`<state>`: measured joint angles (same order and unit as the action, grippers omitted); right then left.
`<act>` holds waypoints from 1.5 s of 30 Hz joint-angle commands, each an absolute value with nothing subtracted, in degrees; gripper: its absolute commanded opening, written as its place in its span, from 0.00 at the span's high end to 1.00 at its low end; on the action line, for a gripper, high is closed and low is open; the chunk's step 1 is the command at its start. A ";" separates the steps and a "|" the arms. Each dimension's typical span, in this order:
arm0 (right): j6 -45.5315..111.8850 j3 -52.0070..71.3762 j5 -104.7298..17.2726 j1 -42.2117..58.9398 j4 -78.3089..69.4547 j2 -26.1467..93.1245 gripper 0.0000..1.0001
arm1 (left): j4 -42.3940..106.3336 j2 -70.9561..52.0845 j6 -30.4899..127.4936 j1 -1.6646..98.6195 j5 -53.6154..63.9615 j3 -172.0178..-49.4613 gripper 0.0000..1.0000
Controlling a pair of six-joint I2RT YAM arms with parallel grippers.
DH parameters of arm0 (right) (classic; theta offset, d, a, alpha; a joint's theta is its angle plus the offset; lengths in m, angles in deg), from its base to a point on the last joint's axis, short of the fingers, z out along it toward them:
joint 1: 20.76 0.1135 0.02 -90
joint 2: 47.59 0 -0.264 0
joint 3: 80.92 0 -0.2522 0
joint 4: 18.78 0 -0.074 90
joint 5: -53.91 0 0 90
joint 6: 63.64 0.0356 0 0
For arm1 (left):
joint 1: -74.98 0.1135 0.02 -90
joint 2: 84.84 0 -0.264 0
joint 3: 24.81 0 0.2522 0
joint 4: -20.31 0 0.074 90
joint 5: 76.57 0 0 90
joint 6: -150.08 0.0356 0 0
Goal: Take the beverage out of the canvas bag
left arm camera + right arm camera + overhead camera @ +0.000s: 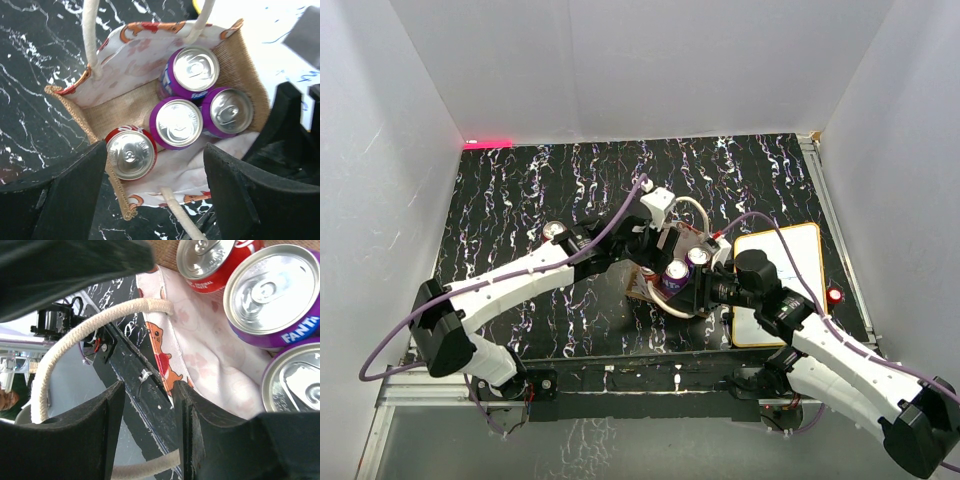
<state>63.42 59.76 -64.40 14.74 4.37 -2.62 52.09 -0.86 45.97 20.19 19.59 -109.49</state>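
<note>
The canvas bag (642, 288) stands open at the table's middle front, with tan fabric (125, 107), pale spotted lining and cream handles (91, 35). Inside stand one red can (131, 152) and three purple Fanta cans (177, 122). Two purple tops show from above (677, 270). My left gripper (155, 200) is open and empty, hovering over the bag's rim near the red can; from above it sits at the bag's far side (665, 248). My right gripper (145, 435) is open at the bag's near rim (167, 365), one finger (205, 440) over the lining, with a handle loop (60, 355) crossing the gap. It holds nothing.
A white orange-rimmed board (785, 270) lies right of the bag, under the right arm. A red button (835, 296) sits by the right rail. White walls close in the black marbled table (520, 200) on three sides. Its front edge is just in front of the bag.
</note>
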 commanded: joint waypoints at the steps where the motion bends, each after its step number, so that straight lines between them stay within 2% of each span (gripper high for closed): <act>1: 60.99 58.69 -56.59 14.55 16.67 -3.92 0.52 | 48.71 -3.49 46.11 19.67 16.03 -111.44 0.24; 10: 63.53 53.64 -52.61 14.53 24.76 -12.81 0.42 | 47.38 0.80 46.48 19.29 11.86 -113.29 0.26; 12: 63.47 53.57 -52.32 14.52 26.10 -13.82 0.44 | 47.74 1.89 47.60 19.34 10.61 -113.64 0.25; 16: 64.32 56.26 -54.67 14.46 25.25 -14.30 0.53 | 50.46 4.50 50.19 18.99 11.20 -114.90 0.23; 20: 65.37 58.59 -57.30 14.49 23.90 -14.31 0.58 | 53.56 6.54 53.48 18.64 11.86 -115.88 0.23; 36: 65.21 60.01 -56.46 14.50 22.01 -14.09 0.60 | 58.41 8.86 63.33 17.56 12.77 -116.70 0.14; 45: 63.32 58.45 -59.75 14.48 18.18 -11.05 0.60 | 60.90 9.04 67.62 17.58 19.60 -116.64 0.11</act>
